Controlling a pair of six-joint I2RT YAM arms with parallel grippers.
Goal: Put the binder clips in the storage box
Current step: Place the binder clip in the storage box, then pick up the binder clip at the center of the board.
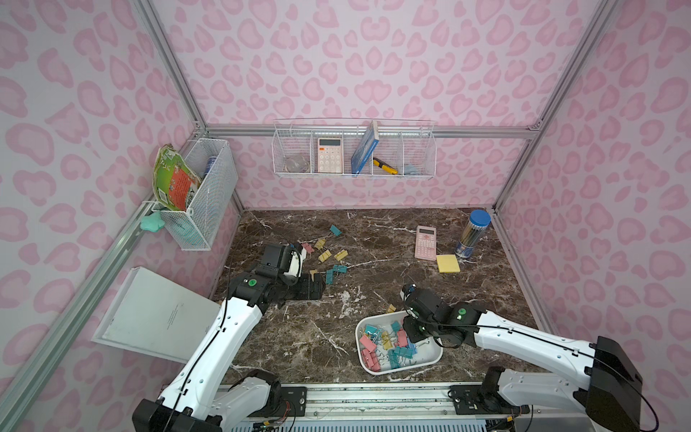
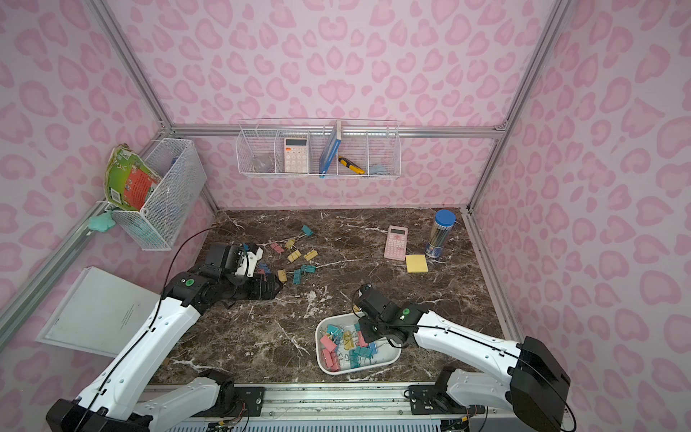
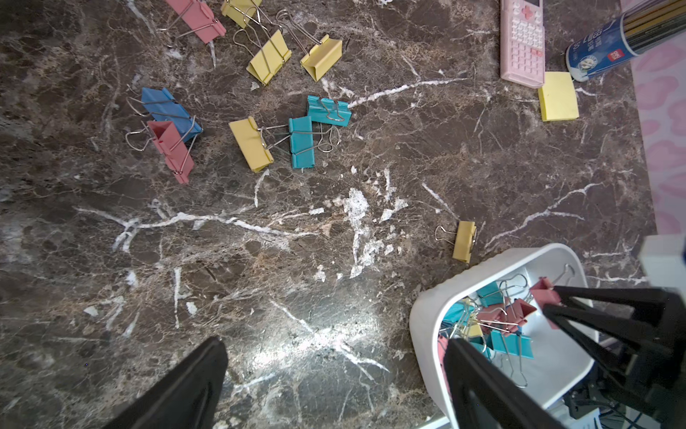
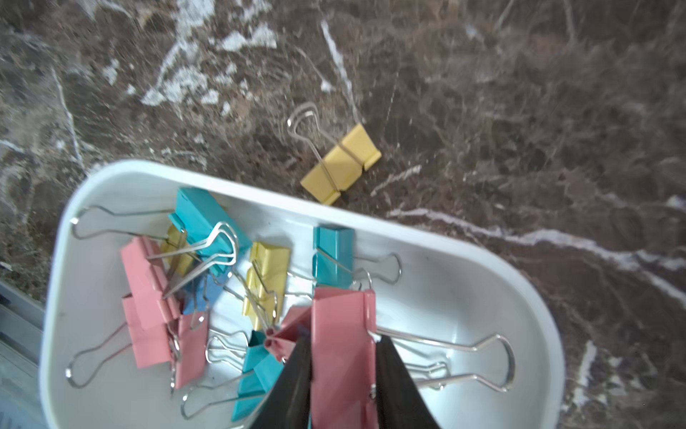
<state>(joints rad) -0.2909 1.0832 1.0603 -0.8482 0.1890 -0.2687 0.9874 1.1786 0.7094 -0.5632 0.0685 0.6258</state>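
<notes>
The white storage box [image 1: 430, 361] sits at the front right of the marble table and holds several binder clips [image 4: 208, 223] in pink, yellow, teal and blue. My right gripper [image 4: 340, 340] hangs over the box, shut on a pink binder clip [image 4: 343, 319] whose wire handles stick out sideways. A yellow clip [image 4: 339, 165] lies on the table just outside the box's far rim [image 4: 482, 267]. Several loose clips [image 1: 329, 258] lie scattered at the middle left. My left gripper [image 3: 334, 343] is open above bare marble, just in front of that cluster [image 3: 260, 143].
A pink calculator [image 1: 425, 242], a yellow sticky-note pad [image 1: 447, 263] and a blue-capped pencil tube [image 1: 472, 233] stand at the back right. A flat white board [image 1: 157, 314] leans at the left. White wire baskets hang on the left wall [image 1: 202, 194] and back wall [image 1: 353, 149].
</notes>
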